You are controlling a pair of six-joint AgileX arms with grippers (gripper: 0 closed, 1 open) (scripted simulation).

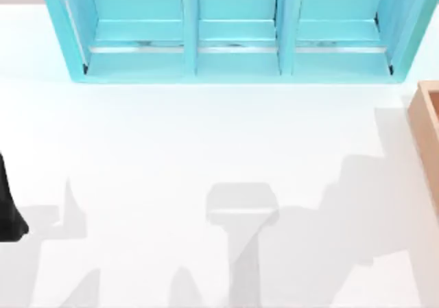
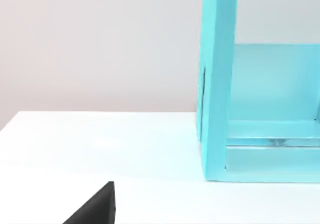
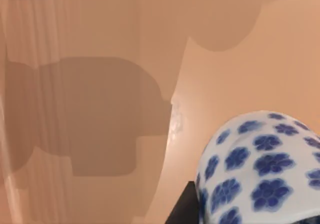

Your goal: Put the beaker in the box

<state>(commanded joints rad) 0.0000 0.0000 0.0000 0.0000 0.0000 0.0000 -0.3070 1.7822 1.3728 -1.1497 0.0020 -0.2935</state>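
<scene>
Looking into right wrist view, you see beaker (image 3: 260, 169) close over box (image 3: 100, 109) floor, black right claw part beside it; grip state unclear. Box edge (image 1: 429, 143) right of cyan shelf (image 1: 233, 30). Left arm (image 1: 8, 212) parked, well left of box.

Blue-flowered beaker (image 3: 262, 169) over box (image 3: 100, 59) interior

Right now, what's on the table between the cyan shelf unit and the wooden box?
Nothing: in the top view, bare white table separates the cyan shelf unit from the box.
</scene>
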